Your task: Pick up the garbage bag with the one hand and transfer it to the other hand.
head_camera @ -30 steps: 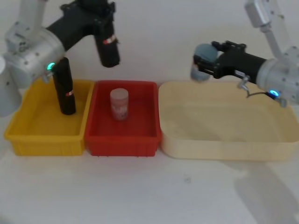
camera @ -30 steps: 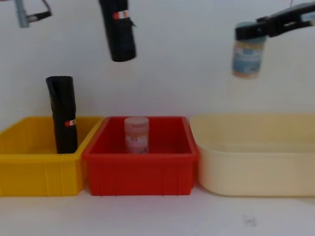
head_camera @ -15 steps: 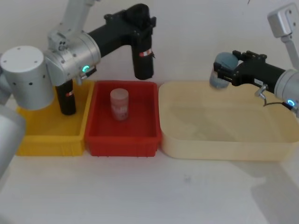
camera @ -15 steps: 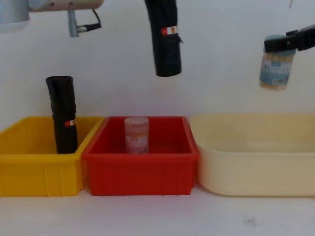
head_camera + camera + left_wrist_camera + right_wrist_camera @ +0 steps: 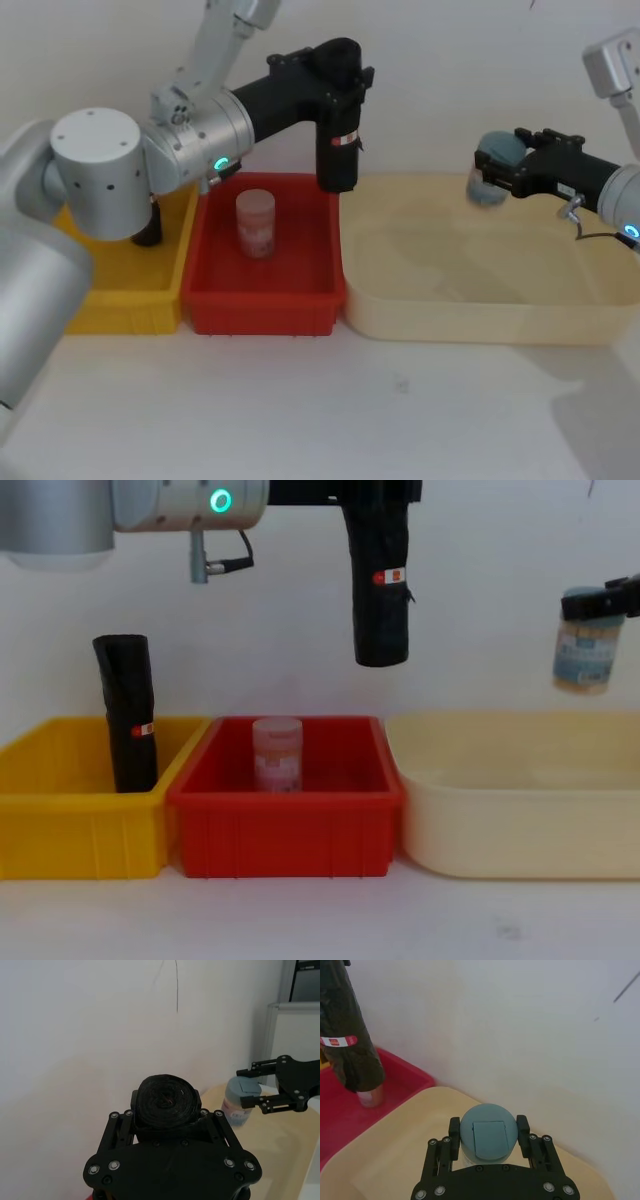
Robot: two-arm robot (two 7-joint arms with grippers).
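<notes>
My left gripper (image 5: 340, 72), on the green-ringed arm, is shut on the top of the garbage bag (image 5: 337, 150), a black roll with a red-and-white label. The roll hangs upright in the air over the red bin's far right corner (image 5: 381, 590). Its coiled end shows between the fingers in the left wrist view (image 5: 163, 1104). My right gripper (image 5: 498, 172), on the blue-ringed arm, is shut on a clear jar with a blue lid (image 5: 583, 652) above the cream tub, well right of the roll. The right wrist view has the lid (image 5: 489, 1136) and the hanging roll (image 5: 347, 1030).
A second black roll (image 5: 130, 715) stands in the yellow bin (image 5: 70, 830) at the left. The red bin (image 5: 285, 825) in the middle holds a clear pinkish jar (image 5: 277, 752). The wide cream tub (image 5: 520, 830) sits at the right. A white wall is close behind.
The left arm has carried the roll rightwards, from above the yellow and red bins' border to the red bin's right edge. The right gripper with its jar has drifted right and slightly lower.
</notes>
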